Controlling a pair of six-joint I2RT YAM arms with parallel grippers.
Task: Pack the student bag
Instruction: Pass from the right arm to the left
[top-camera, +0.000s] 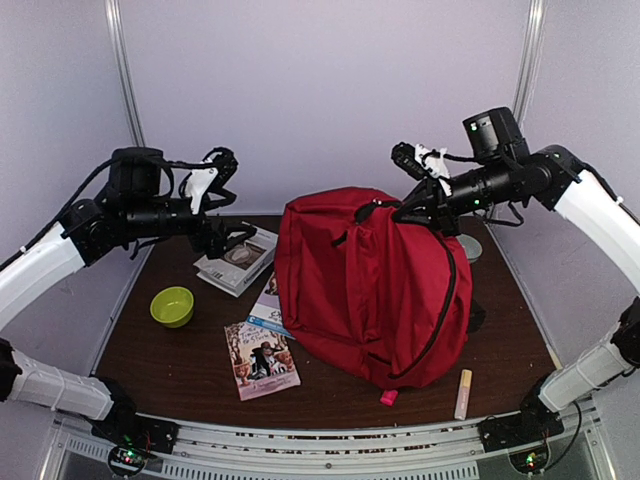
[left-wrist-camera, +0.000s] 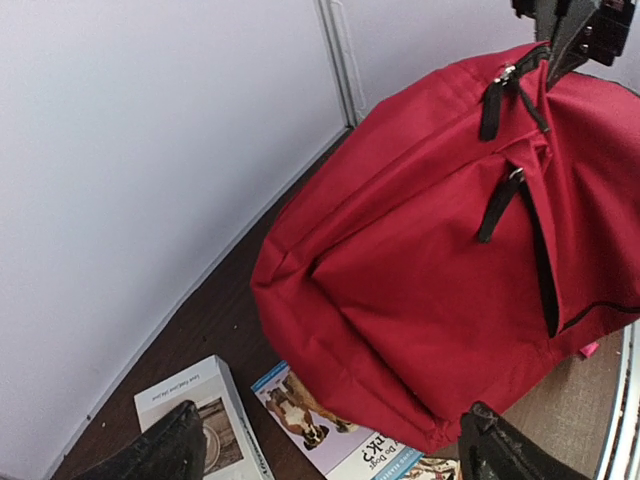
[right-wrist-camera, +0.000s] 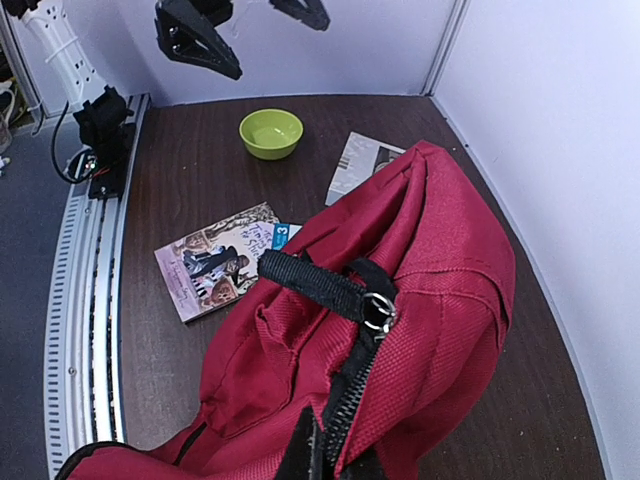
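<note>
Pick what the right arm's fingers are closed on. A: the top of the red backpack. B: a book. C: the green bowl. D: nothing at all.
A: the right arm's fingers pinch the red backpack at its top, by the black zipper pulls; the green bowl lies apart from them.

A dark brown wooden desk (top-camera: 170, 370) sits inside a booth of plain, pale lilac walls (top-camera: 320, 90). Slim metal posts (top-camera: 122, 70) stand in the corners at 11 and 1 o'clock. A perforated metal rail (top-camera: 330, 440) runs along the desk's 6 o'clock edge. The light is soft and even.
</note>
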